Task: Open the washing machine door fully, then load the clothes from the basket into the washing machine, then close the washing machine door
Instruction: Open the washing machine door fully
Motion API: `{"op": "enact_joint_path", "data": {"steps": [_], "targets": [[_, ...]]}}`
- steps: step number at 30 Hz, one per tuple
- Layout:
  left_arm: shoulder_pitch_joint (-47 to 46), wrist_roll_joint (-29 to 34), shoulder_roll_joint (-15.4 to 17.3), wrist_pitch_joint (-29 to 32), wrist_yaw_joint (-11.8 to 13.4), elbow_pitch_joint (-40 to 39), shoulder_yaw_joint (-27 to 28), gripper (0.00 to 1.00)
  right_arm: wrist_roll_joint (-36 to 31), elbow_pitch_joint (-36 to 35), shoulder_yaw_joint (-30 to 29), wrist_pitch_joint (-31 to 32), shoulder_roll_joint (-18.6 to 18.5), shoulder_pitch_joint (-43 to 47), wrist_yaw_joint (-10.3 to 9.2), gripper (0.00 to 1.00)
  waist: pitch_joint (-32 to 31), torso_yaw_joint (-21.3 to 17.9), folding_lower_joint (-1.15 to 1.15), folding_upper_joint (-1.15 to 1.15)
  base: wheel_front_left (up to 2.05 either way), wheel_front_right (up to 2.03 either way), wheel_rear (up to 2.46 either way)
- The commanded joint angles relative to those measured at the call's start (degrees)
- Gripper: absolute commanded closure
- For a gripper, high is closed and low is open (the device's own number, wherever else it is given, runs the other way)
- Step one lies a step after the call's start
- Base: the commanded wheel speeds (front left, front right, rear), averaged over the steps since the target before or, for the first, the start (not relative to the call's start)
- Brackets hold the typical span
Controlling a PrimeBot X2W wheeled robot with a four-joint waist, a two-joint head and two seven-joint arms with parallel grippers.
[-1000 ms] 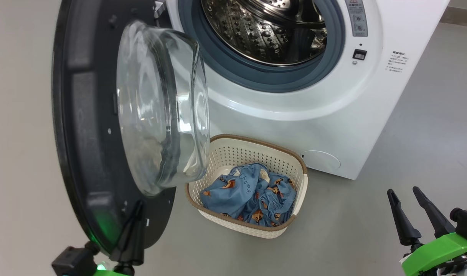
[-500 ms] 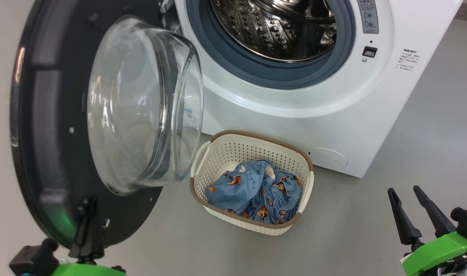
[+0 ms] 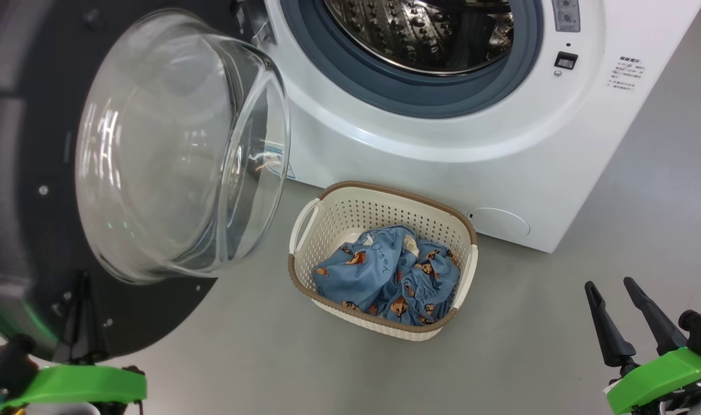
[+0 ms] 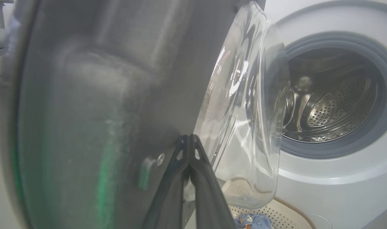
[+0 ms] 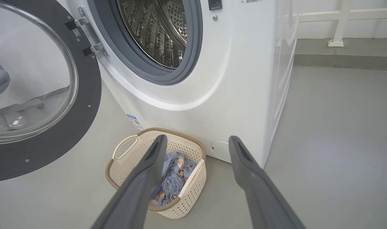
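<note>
- The washing machine door (image 3: 22, 242) runs off the head view's left and top edges. In the left wrist view its black rim is a blur.
- The left claw (image 4: 189, 138) merges with that dark rim, so contact cannot be told.
- The washing machine (image 3: 442, 167) is cut off across its opening by the top edge, and its printed label (image 3: 626, 72) is too small to read.
- The clothes (image 3: 385, 276) are partly hidden by the basket (image 3: 385, 214) wall.
- The right claw (image 3: 609, 282) is cut off at the lower right corner.

Laundry room — washing machine (image 3: 396, 150), grey floor (image 3: 529, 334).
</note>
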Motion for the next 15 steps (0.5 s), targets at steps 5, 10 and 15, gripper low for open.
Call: {"op": "enact_joint_path", "data": {"steps": [5, 10, 15], "targets": [[-4.78, 1.35, 2.92, -0.61, -0.10, 1.72, 5.75, 1.00, -1.02, -1.23, 0.53, -0.74, -1.68, -0.73, 0.08, 0.00, 0.93, 0.41, 0.00, 0.00, 0.00, 0.00, 0.00], [-6.46, 2.32, 3.26, -0.61, -0.26, 3.61, 7.89, 1.00, -1.49, -1.17, 0.58, -0.74, -1.97, -0.80, 0.08, 0.00, 1.37, 0.52, 0.00, 0.00, 0.00, 0.00, 0.00], [-8.57, 3.73, 3.93, -0.61, -0.56, 5.96, 10.61, 1.00, -2.07, -1.27, 0.57, -0.74, -2.18, -0.82, 0.08, 0.00, 2.08, 0.56, 0.00, 0.00, 0.00, 0.00, 0.00]]}}
